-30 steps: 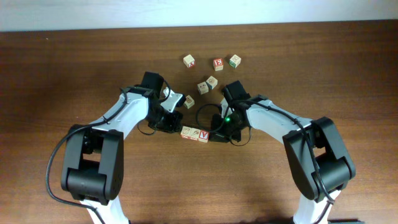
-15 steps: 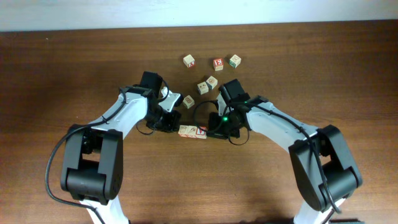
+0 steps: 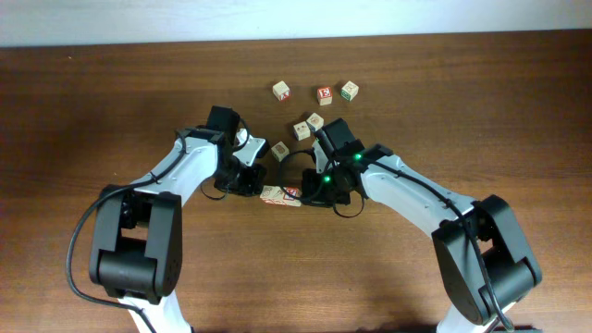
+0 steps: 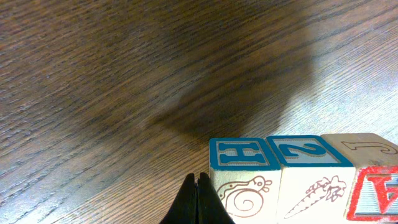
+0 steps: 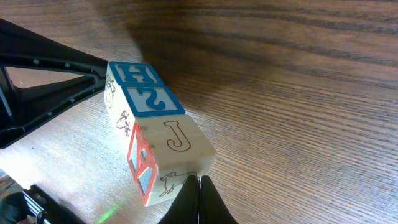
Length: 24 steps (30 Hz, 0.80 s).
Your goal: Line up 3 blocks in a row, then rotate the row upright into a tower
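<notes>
Three blocks lie touching in a short row (image 3: 284, 195). In the left wrist view they are a snail block (image 4: 244, 186) with a blue H on top, a carrot block (image 4: 311, 186) with a blue 2, and a J block (image 4: 364, 149) with a red-framed face. My left gripper (image 4: 198, 198) is shut, its tips against the snail block's outer side. In the right wrist view, my right gripper (image 5: 199, 193) is shut and presses the J block (image 5: 177, 142) at the row's other end. In the overhead view, the left gripper (image 3: 261, 188) and right gripper (image 3: 307, 196) flank the row.
Several loose cubes sit behind the row: a pale one (image 3: 281, 90), a red E cube (image 3: 324, 93), a green-faced cube (image 3: 349, 90), a close pair (image 3: 308, 125) and one (image 3: 280, 150) just behind the left gripper. Black cables loop beside the right wrist.
The row of three has slid a little to the left and turned slightly. My right gripper has followed it leftward, and the left gripper has backed off a touch the same way.
</notes>
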Motion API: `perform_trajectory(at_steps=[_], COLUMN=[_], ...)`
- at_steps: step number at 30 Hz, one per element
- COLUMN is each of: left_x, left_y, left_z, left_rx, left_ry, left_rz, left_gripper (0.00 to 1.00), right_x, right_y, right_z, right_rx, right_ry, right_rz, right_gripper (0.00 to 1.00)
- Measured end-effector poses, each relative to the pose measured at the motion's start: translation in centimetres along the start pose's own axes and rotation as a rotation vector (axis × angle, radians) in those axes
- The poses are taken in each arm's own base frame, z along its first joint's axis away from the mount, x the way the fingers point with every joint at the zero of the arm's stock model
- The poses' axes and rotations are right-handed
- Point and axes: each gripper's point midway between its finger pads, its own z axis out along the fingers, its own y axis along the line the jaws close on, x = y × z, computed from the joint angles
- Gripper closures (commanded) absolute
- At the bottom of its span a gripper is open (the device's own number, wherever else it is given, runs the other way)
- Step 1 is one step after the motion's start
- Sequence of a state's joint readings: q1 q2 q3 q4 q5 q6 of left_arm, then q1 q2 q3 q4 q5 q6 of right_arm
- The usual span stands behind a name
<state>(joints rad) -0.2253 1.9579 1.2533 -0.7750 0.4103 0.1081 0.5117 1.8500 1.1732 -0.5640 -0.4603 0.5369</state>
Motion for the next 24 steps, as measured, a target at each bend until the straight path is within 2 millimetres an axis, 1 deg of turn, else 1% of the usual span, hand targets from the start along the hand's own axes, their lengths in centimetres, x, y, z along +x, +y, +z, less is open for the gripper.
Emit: perform_trajectory(at_steps=[5, 11, 24], left_x=[0.0, 0.0, 0.2], left_y=[0.1, 0.6, 1.0], left_z=[0.0, 0.0, -0.1], left_rx=[-0.005, -0.027, -0.048], left_ry=[-0.001, 0.001, 0.007], left_rz=[0.0, -0.003, -0.029], left_gripper=[1.0, 1.0, 1.0], right_x=[-0.2, -0.5, -0.8], right_y=[0.3, 1.3, 2.2], right_z=[-0.2, -0.3, -0.5], right_rx=[-0.004, -0.014, -0.029], right_ry=[-0.006, -0.021, -0.042], right_rz=[-0.008, -0.043, -0.07], right_gripper=[0.96, 0.96, 0.96])
